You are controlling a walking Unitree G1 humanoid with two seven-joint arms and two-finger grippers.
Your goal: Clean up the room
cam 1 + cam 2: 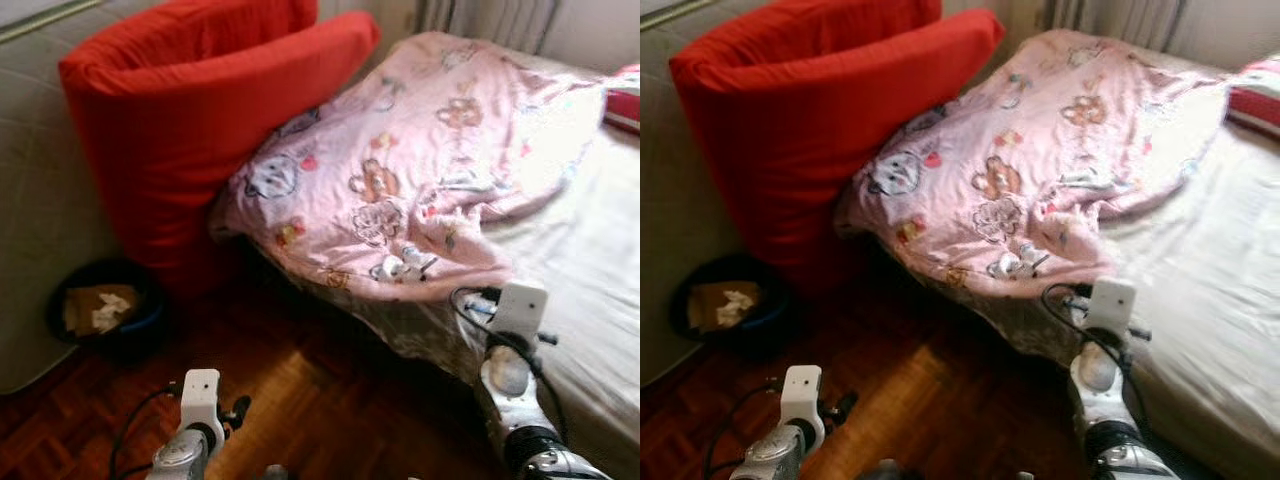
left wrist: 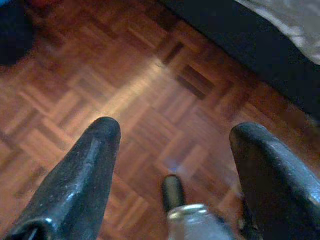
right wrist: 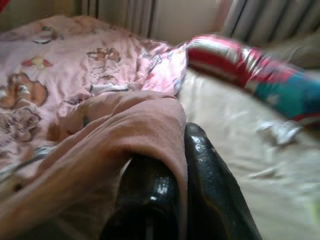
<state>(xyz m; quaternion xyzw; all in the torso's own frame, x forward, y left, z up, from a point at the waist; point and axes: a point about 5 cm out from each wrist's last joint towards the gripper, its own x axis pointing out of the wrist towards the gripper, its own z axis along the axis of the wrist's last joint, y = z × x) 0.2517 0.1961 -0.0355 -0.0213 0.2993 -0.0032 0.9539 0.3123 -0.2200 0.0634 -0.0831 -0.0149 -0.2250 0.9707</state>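
Note:
A pink blanket [image 1: 420, 150] printed with cartoon animals lies crumpled over the left half of the bed [image 1: 590, 260]. My right gripper [image 3: 182, 165] is at the blanket's lower edge by the bedside. It is shut on a fold of the pink blanket [image 3: 150, 130], which runs between the two black fingers [image 3: 210, 185]. The right arm [image 1: 515, 370] reaches up to the bed from below. My left gripper [image 2: 175, 130] is open with nothing between its fingers, held low over the parquet floor [image 2: 135, 85]. The left arm [image 1: 198, 405] is at the bottom left.
A big red folded cushion [image 1: 190, 120] leans against the bed's left end and the grey wall. A dark bin [image 1: 100, 310] with crumpled paper stands on the floor beneath it. A red and blue striped pillow [image 3: 250, 65] lies at the bed's far side. Curtains hang behind.

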